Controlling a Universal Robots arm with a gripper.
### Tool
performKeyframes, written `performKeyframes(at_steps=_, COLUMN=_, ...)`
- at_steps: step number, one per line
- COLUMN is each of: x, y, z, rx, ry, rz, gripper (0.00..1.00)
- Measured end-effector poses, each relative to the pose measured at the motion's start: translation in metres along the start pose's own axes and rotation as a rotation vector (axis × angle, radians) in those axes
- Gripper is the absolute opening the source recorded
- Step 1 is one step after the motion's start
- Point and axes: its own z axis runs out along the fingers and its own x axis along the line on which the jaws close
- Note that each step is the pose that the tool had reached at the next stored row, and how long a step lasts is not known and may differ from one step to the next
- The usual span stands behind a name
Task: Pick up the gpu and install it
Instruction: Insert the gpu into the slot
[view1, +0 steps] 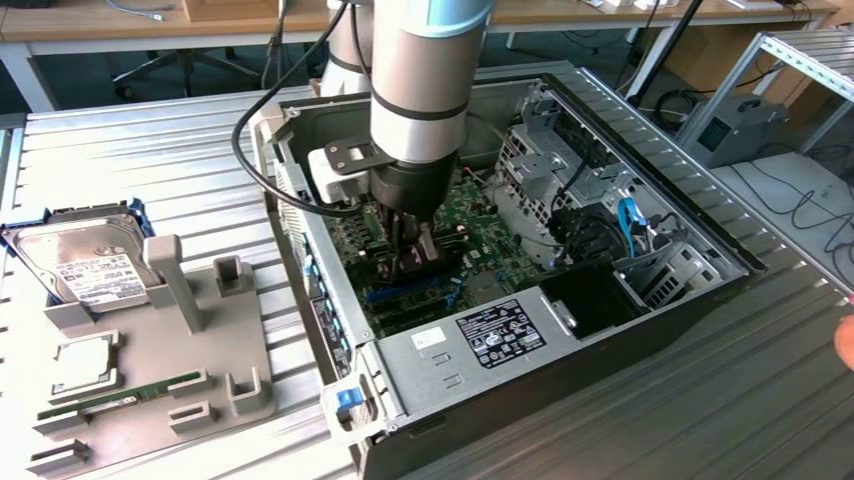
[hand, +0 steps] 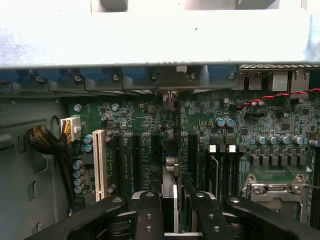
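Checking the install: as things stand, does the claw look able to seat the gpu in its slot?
Probably yes. The claw holds the gpu edge-on right over the motherboard slots, inside the open case, with nothing seen in between.

The gpu (hand: 170, 187) shows edge-on between the pincer (hand: 170, 212) fingers, its faces unseen; beside the computer case (view1: 694, 235), the surface (view1: 147, 160) and a hand (view1: 845, 343) are cut by the picture's edge

Arm down inside open computer case (view1: 694, 290), tool (view1: 416, 262) gripping gpu (view1: 424, 250) upright over motherboard (view1: 487, 215)
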Motion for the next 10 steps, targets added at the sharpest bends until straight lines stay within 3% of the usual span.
performKeyframes(at_steps=10, x=-0.0006, y=0.0001, z=0.0022, rx=0.0001, ry=-0.0002, rz=-0.004, gripper=0.27)
